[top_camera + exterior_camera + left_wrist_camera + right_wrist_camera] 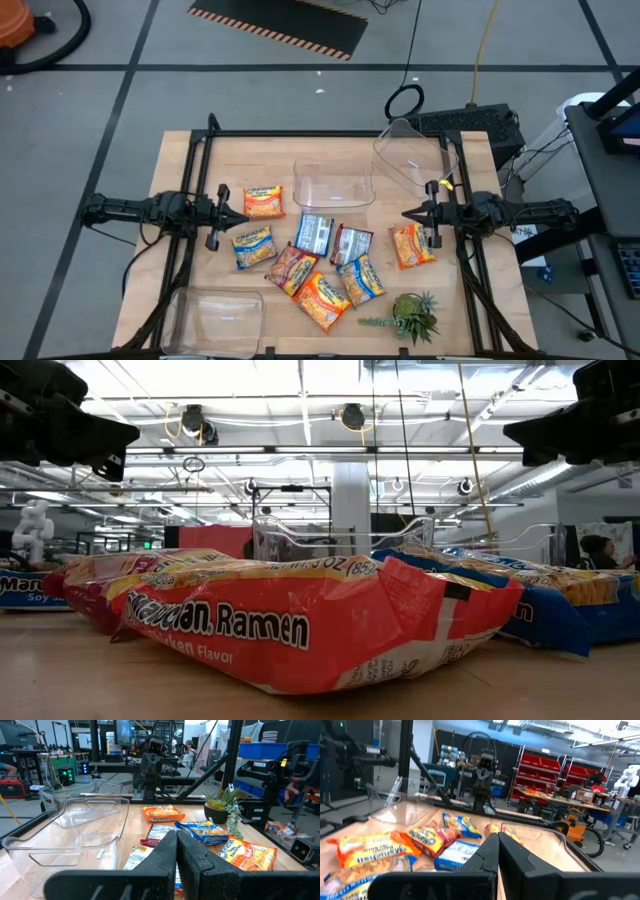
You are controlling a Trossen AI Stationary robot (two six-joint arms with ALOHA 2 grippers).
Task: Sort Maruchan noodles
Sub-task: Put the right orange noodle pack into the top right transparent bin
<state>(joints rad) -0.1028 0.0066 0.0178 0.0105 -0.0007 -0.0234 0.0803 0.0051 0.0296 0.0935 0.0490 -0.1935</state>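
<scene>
Orange ramen packet [300, 625] up close in the low view, flat on the wooden surface [200, 165] among the other Maruchan noodles [315, 255] strewn mid-table between clear bins [333, 185]. Left pincer [240, 217] and right pincer [408, 213] both pressed together, holding nothing, raised at opposite edges.

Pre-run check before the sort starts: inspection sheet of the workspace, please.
Surface: wooden table, bare wood around the pile.
Job's things: Maruchan noodles, eight packets loose at table centre, none in a bin.
Clutter: three clear bins, one tilted at the far right corner; small green plant.
Grippers: left gripper shut, right gripper shut, both empty, at opposite sides of the pile.
Cables: yellow cable and black loops hanging from the ceiling.
Surroundings: black-and-orange striped mat.
</scene>
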